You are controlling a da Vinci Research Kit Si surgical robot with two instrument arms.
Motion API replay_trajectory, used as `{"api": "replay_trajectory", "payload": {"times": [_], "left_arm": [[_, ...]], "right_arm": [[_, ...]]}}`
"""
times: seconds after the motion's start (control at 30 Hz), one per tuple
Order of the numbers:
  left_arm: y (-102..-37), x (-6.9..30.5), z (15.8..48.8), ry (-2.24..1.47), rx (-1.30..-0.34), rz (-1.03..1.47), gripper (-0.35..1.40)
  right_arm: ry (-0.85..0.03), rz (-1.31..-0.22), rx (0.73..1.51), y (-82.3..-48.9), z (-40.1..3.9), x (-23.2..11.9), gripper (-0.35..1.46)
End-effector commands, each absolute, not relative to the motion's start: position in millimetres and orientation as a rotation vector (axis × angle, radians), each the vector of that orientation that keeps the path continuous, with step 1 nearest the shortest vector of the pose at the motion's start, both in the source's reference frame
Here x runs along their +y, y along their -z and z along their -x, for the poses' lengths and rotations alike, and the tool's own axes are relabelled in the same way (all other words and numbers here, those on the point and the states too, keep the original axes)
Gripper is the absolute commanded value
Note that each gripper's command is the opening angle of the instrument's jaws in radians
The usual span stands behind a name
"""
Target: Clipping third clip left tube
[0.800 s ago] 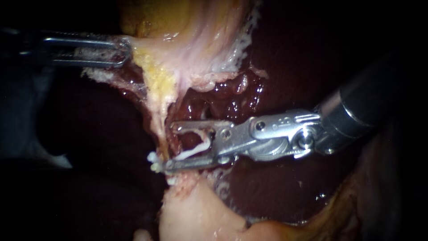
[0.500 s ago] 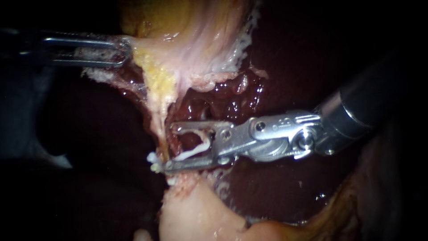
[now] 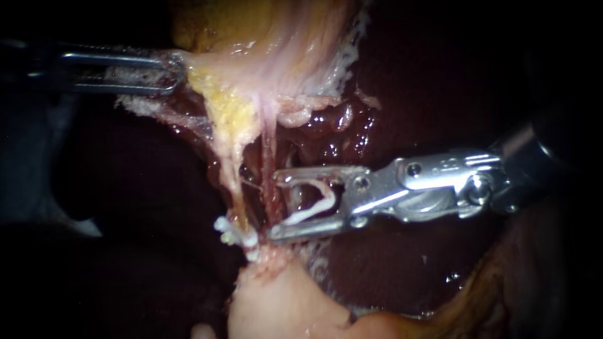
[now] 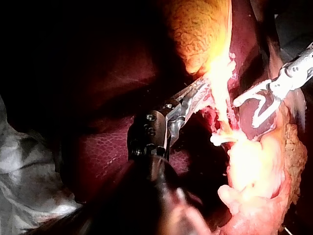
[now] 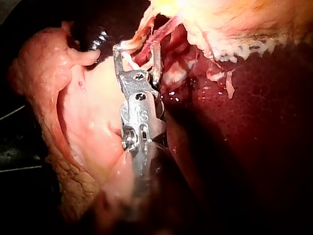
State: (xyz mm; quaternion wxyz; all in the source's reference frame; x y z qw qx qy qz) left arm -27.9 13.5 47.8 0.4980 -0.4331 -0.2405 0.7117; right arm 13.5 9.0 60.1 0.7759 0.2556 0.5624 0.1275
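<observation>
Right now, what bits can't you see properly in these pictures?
- Endoscope view: white clips below the tubes clump together, too small to count.
- Left wrist view: glare washes out the tissue that the left instrument holds.
- Right wrist view: tissue hides whether the right instrument has its clip around a tube.
- Endoscope view: both shafts vanish into darkness at the edges.

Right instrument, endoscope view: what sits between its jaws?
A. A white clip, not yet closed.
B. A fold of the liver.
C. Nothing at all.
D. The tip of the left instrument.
A: a white clip runs from one jaw of the right instrument to the other, bent in an open V, and the jaws stand wide apart.
</observation>
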Motion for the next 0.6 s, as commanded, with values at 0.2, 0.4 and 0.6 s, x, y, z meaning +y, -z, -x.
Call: {"api": "replay_trajectory", "payload": {"times": [0.2,0.4,0.6], "left_arm": [[-47.8,13.5,27.9,-1.723,-0.583,1.048,-0.35],[-47.8,13.5,27.9,-1.723,-0.583,1.048,-0.35],[-47.8,13.5,27.9,-1.723,-0.583,1.048,-0.35]], "right_arm": [[-0.289,-0.568,1.245,-58.6,-13.0,9.1,0.5],[-0.303,-0.586,1.268,-57.2,-13.8,9.0,0.5],[-0.313,-0.6,1.268,-57.9,-14.9,8.8,0.5]]}}
